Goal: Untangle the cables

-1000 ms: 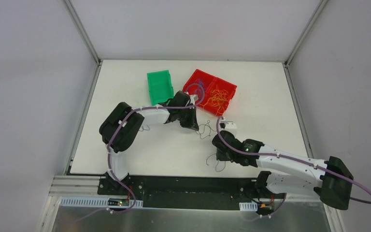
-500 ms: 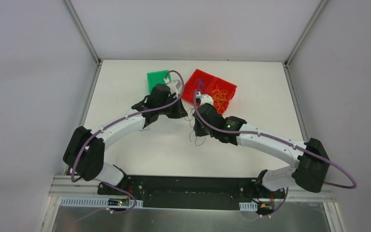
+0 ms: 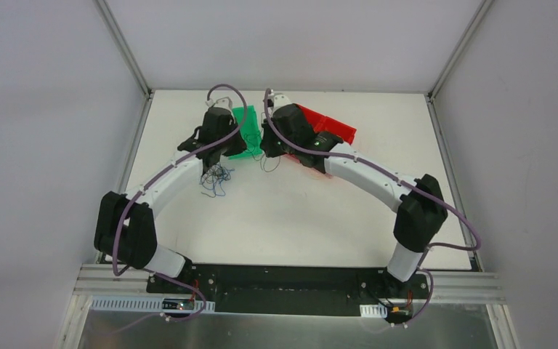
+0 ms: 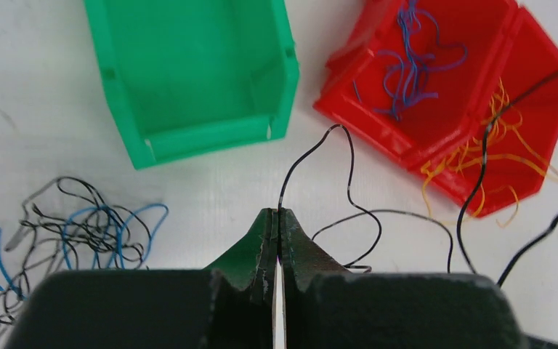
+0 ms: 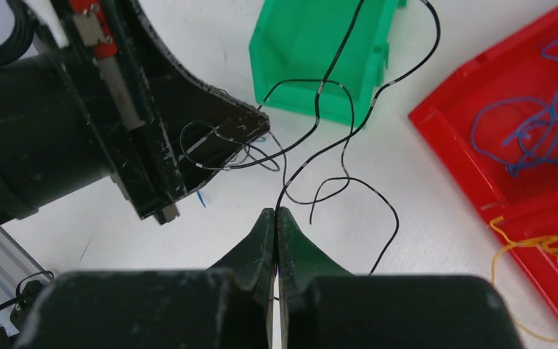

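The cables are thin wires. Both grippers hover just in front of the two bins. My left gripper (image 4: 277,212) (image 3: 241,149) is shut on one black wire (image 4: 349,185) that loops away over the table. My right gripper (image 5: 276,211) (image 3: 267,150) is shut on another black wire (image 5: 312,138) that runs up past one of the left gripper's fingers (image 5: 211,123). The black strands cross each other between the two grippers (image 3: 267,164). A loose tangle of black and blue wires (image 4: 73,233) (image 3: 214,180) lies on the table to the left.
An empty green bin (image 4: 196,73) (image 5: 320,51) (image 3: 247,120) stands at the back. Beside it, a red two-part bin (image 4: 378,116) (image 3: 334,127) holds blue wires (image 4: 410,65) (image 5: 538,123) and yellow-orange wires (image 4: 494,156) (image 5: 545,240). Thick purple cables run along both arms.
Both arms have swung from the table's middle and front toward the bins at the back, carrying black wires. The black and blue tangle now lies left of the left gripper.
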Robot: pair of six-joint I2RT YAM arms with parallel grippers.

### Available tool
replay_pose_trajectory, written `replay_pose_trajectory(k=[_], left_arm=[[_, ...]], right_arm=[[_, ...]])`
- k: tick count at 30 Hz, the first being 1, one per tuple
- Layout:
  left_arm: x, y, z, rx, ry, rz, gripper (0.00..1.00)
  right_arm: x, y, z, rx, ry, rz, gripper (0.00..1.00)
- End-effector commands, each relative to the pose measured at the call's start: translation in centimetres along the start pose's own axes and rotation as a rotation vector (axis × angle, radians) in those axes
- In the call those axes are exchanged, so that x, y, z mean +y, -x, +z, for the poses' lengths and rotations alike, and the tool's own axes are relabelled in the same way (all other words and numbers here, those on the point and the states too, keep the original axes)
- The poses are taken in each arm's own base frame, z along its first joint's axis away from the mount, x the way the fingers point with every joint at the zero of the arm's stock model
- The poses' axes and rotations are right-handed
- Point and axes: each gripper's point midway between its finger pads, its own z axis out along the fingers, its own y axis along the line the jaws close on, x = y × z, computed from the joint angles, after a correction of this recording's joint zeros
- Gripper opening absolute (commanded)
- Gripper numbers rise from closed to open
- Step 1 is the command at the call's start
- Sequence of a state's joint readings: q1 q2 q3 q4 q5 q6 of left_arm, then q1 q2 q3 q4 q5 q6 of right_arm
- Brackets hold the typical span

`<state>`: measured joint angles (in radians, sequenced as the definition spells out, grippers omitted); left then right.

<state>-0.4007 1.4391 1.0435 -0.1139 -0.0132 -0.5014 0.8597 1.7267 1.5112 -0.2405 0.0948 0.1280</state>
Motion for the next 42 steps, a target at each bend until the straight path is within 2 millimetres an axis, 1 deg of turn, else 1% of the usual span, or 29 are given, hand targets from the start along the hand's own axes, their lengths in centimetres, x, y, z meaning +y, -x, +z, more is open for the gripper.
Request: replay_pose_trajectory(k=[1,3,4,5,8,9,12,13,15,18,21,23,25,28,30,31,34,37,38,40,42], left_arm=[[1.6,4.8,0.8,-0.102,0.081,-0.030,0.00],[2.1,5.8,1.2,-0.115,0.097,-0.041,0.00],[2.5,6.2,1.4,-0.115,0.111,-0.047,0.00],[2.9,6.7,1.7,-0.121,0.123,-0.058,0.00],[4.3,6.8,3.3,-0.104,0.157,-0.087,0.00],[4.6,6.8,3.9,-0.098,0.165,-0.091,0.00],[5.2,7.4,5.6,-0.091,0.188,-0.094,0.00],[5.5,7.5,6.1,-0.089,0.198,-0.096,0.00],[5.8,7.9,6.9,-0.096,0.216,-0.090,0.00],[6.3,8.6,7.5,-0.110,0.240,-0.078,0.00],[7.1,9.4,7.2,-0.139,0.276,-0.075,0.00],[7.4,9.9,7.2,-0.151,0.292,-0.066,0.00],[7.5,9.9,7.6,-0.146,0.291,-0.060,0.00],[7.3,9.5,8.8,-0.120,0.273,-0.048,0.00],[7.6,9.0,9.8,-0.103,0.282,-0.045,0.00],[7.8,8.7,10.3,-0.092,0.288,-0.042,0.00],[8.5,7.8,11.4,-0.067,0.307,-0.033,0.00],[9.2,7.4,11.9,-0.057,0.335,-0.022,0.00],[9.3,7.2,12.0,-0.055,0.340,-0.020,0.00],[9.5,7.1,12.0,-0.048,0.345,-0.019,0.00],[9.5,7.3,11.9,-0.048,0.345,-0.016,0.00]], right_arm=[[1.7,3.3,1.7,-0.072,0.093,-0.069,0.00],[1.7,4.4,2.9,-0.093,0.100,-0.067,0.00],[2.1,4.8,3.4,-0.094,0.131,-0.067,0.00],[2.1,5.1,4.1,-0.100,0.138,-0.064,0.00],[2.2,5.9,6.3,-0.119,0.181,-0.059,0.00],[2.3,6.4,6.8,-0.132,0.192,-0.059,0.00],[2.2,6.9,9.0,-0.140,0.206,-0.058,0.00],[1.9,6.5,10.1,-0.130,0.203,-0.058,0.00],[1.6,6.7,11.3,-0.137,0.214,-0.059,0.00],[1.7,7.3,12.5,-0.161,0.269,-0.056,0.00],[1.4,8.0,13.6,-0.182,0.282,-0.043,0.00],[1.0,8.0,14.7,-0.181,0.284,-0.022,0.00],[0.6,7.9,16.1,-0.174,0.280,-0.010,0.00],[-0.1,7.6,18.0,-0.165,0.259,0.015,0.00],[-0.8,7.2,19.1,-0.158,0.231,0.027,0.00],[-1.4,6.5,19.8,-0.142,0.212,0.032,0.00],[-2.5,5.0,21.0,-0.107,0.168,0.033,0.00],[-3.4,3.7,21.7,-0.082,0.134,0.035,0.00],[-3.5,3.3,21.9,-0.074,0.129,0.033,0.02],[-3.6,3.0,21.9,-0.067,0.125,0.029,0.17],[-3.6,3.3,21.5,-0.072,0.121,0.027,0.32]])
